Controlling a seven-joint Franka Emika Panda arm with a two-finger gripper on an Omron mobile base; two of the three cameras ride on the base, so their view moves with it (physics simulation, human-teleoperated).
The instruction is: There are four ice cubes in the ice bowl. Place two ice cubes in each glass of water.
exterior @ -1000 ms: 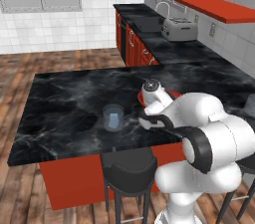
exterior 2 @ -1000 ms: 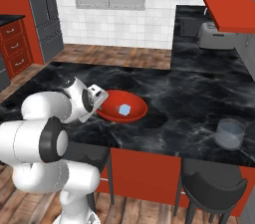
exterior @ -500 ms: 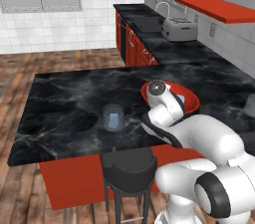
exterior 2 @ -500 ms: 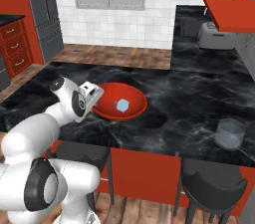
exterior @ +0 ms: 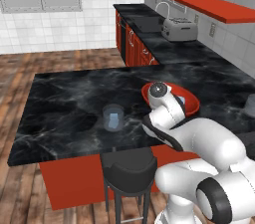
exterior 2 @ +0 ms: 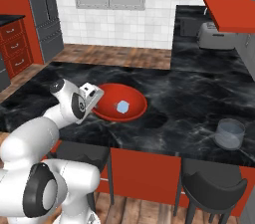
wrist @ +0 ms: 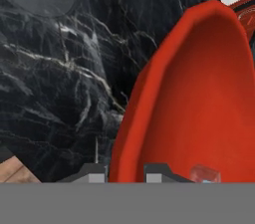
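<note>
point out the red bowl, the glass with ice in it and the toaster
red bowl (exterior 2: 107, 112), right base view, on its bare inner wall
glass (exterior: 113, 117), left base view, on its side wall
toaster (exterior: 179, 29), left base view, on its front face

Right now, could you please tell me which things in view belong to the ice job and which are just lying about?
Job:
red bowl
ice cube in it
near glass, ice inside
far glass
gripper, shut

Lying about:
toaster
stool
</note>
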